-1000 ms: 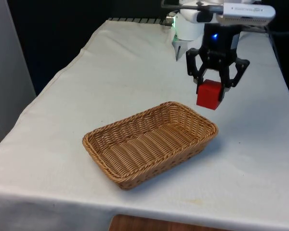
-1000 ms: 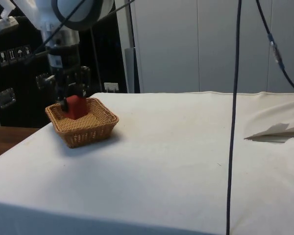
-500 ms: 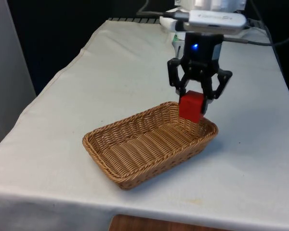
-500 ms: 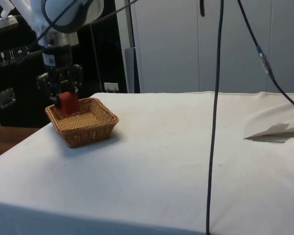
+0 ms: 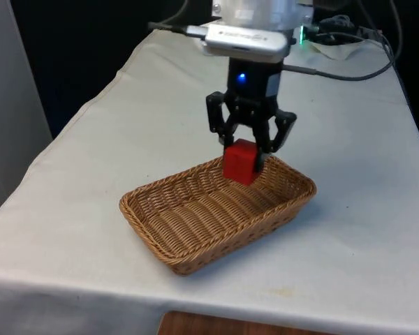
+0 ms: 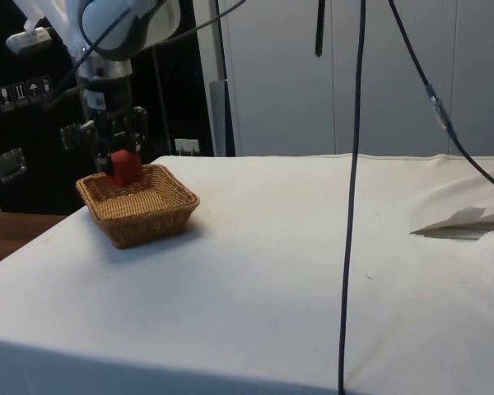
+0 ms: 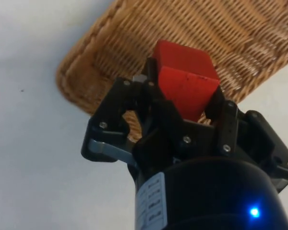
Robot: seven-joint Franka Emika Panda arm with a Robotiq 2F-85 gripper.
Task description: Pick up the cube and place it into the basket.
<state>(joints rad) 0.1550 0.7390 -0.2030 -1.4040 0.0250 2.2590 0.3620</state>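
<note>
Pick done: gripper (image 5: 246, 148) clamps red cube (image 5: 240, 161), held just above basket (image 5: 169, 232) below it. Left: lower, release inside.

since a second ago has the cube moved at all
Yes. Held in the gripper, the cube went toward the front view's left, now over the basket.

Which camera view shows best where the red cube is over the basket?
The front view: the cube hangs above the basket far end. In the side view it is small; in the wrist view it partly hides the basket.
</note>
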